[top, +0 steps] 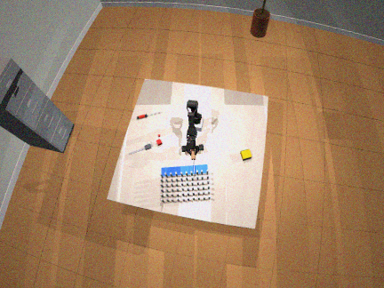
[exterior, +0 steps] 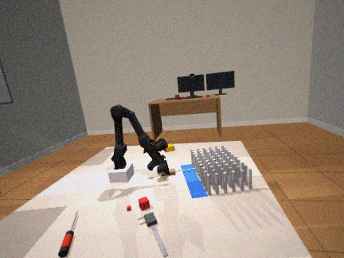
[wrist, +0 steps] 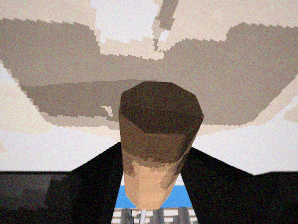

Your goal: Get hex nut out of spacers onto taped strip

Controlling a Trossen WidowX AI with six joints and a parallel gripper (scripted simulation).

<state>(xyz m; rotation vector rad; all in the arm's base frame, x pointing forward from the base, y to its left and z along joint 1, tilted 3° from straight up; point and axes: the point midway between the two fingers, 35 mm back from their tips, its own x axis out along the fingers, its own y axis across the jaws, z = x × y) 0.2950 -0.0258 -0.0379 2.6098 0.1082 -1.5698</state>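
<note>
My gripper [top: 193, 151] [exterior: 163, 170] [wrist: 151, 148] is shut on the brown wooden handle [top: 194, 156] [exterior: 172, 171] [wrist: 160, 135] of a hook tool. It holds the tool low over the mat, just in front of the blue taped strip [top: 178, 171] [exterior: 193, 184] [wrist: 180, 199]. The tool's thin metal shaft [top: 195, 166] [exterior: 185, 170] reaches across the strip toward the field of standing grey spacers [top: 187, 187] [exterior: 220, 167] [wrist: 167, 216]. All the spacers stand upright. The hex nut does not show in any view.
A red-handled screwdriver [top: 142, 116] [exterior: 66, 240], a grey caliper [top: 144, 148] [exterior: 153, 224], a red cube [top: 158, 142] [exterior: 144, 203] and a tiny red cube [top: 159, 135] [exterior: 129, 208] lie left of the arm. A yellow block [top: 245, 154] [exterior: 170, 147] lies to the right.
</note>
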